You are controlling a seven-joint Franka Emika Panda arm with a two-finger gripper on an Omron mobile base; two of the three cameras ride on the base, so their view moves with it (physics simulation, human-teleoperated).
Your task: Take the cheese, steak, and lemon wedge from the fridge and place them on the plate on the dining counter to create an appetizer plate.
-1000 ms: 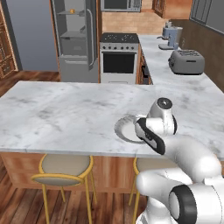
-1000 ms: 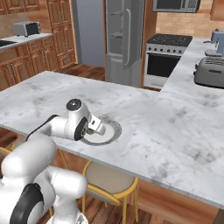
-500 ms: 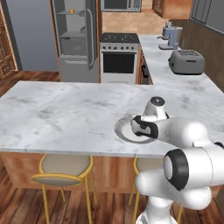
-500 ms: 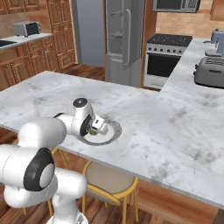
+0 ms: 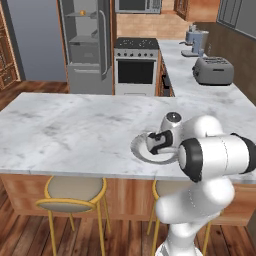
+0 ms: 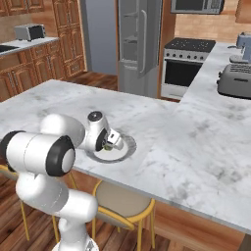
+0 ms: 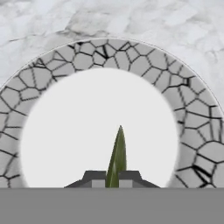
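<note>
Now end effector [image 7: 112, 177] pinched tight on lemon wedge [image 7: 117, 155], hovering just over plate [image 7: 65, 74] ctr.

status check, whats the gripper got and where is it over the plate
Gripper shut on lemon wedge, thin green-yellow sliver between the tips. Hanging over the plate centre on the dining counter. Plate bare beneath, nothing in the way.

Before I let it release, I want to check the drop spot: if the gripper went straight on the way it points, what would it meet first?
The gripper, shut on the lemon wedge, points at the plate. It would likely meet the plate's bare white centre first; the gap left is hard to judge.
</note>
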